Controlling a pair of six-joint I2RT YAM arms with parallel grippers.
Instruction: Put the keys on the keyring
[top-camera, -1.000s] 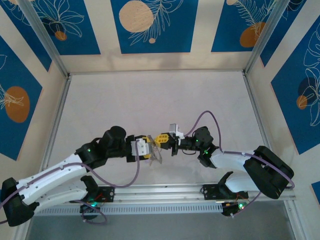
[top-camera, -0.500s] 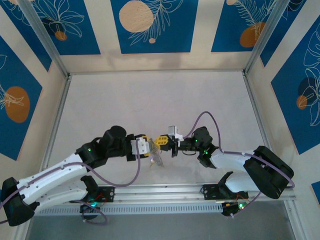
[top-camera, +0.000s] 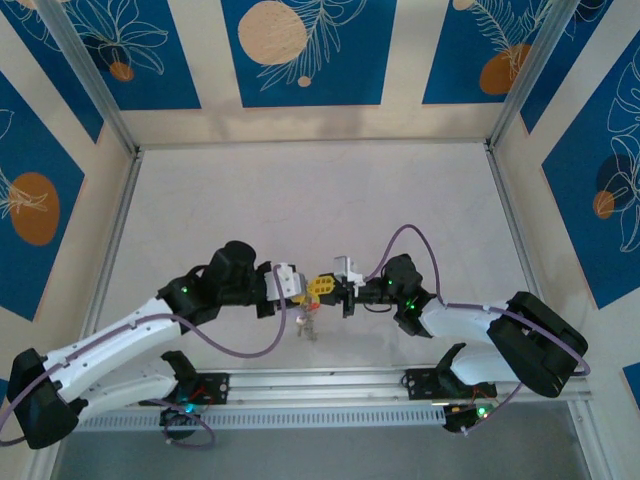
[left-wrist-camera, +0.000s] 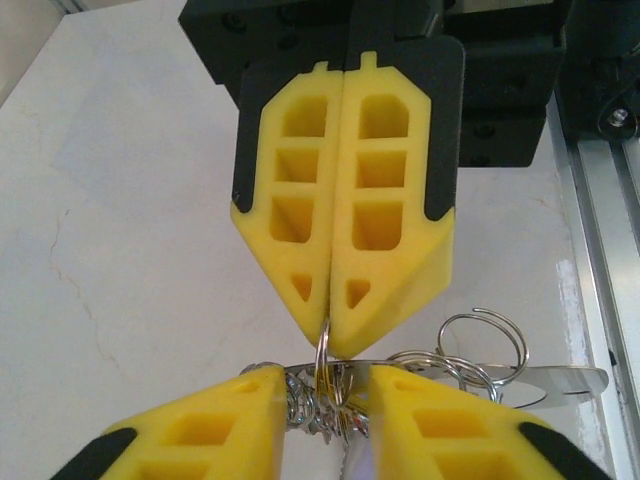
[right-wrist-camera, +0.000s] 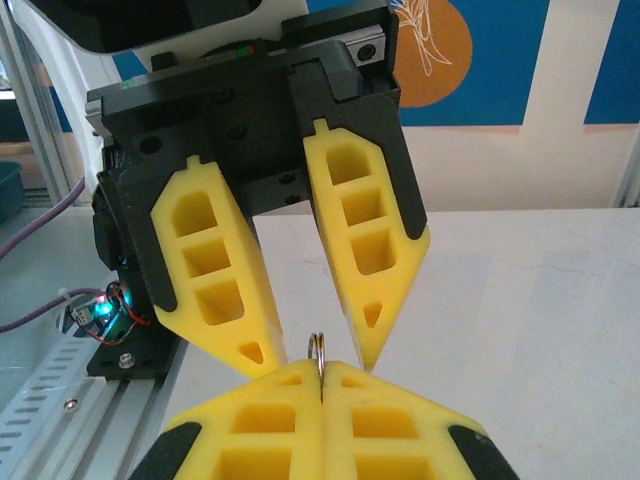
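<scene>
Hanging at 6 o'clock below the keyring (left-wrist-camera: 322, 348), the keys (top-camera: 306, 326) are seen well above the counter (top-camera: 300, 200). The keyring is pinched upright by the right fingers (left-wrist-camera: 385, 230), pressed together on it from 3 o'clock. The left fingers (right-wrist-camera: 215, 290) are held apart at 9 o'clock, one tip either side of the ring.

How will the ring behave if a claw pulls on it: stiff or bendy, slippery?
The ring is thin bare wire, so it probably springs a little and may slip or twist between the right claw's narrow tips. A key sits loose on small rings beside it, so it would likely swing.
</scene>
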